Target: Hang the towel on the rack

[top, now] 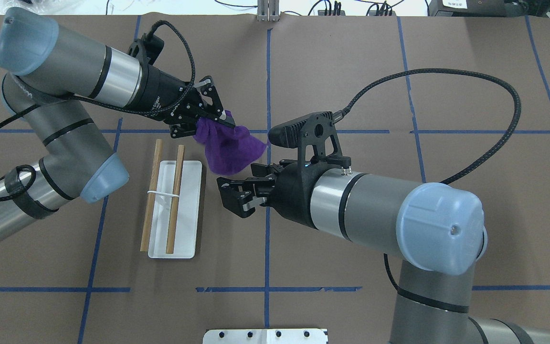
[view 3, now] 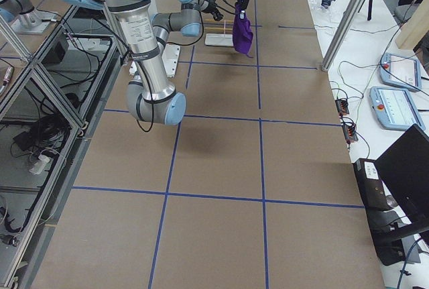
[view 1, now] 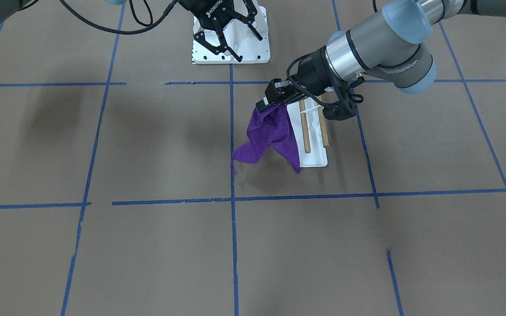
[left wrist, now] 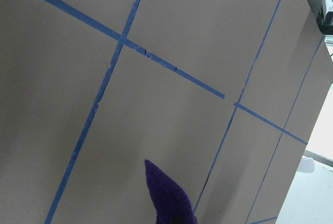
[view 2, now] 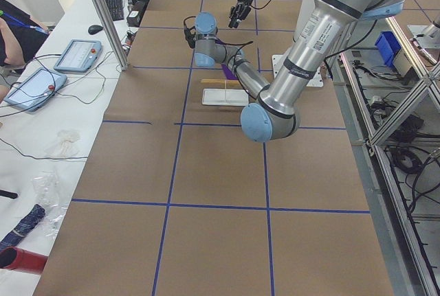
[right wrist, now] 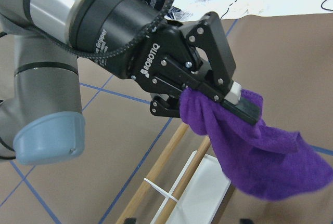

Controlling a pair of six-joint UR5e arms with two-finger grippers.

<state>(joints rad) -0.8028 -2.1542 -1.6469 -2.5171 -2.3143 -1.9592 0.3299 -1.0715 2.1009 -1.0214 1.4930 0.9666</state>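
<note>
1. While clamped by one bunched edge, the towel (top: 229,148) hanging over the desk (top: 351,71), left gripper (top: 210,125) fingers shut on it.
2. Just beyond the rack (top: 186,215), off its far end, toward the right arm's side.
3. Rods (top: 175,200) lengthwise away from the robot, so probably needs carrying back crosswise over them.
4. Right gripper (top: 229,197) fingers spread, empty, beside the rack.

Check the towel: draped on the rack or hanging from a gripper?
Hanging. The towel dangles bunched from the left gripper, which is shut on one edge. It is not on the rack: both rods are bare.
</note>
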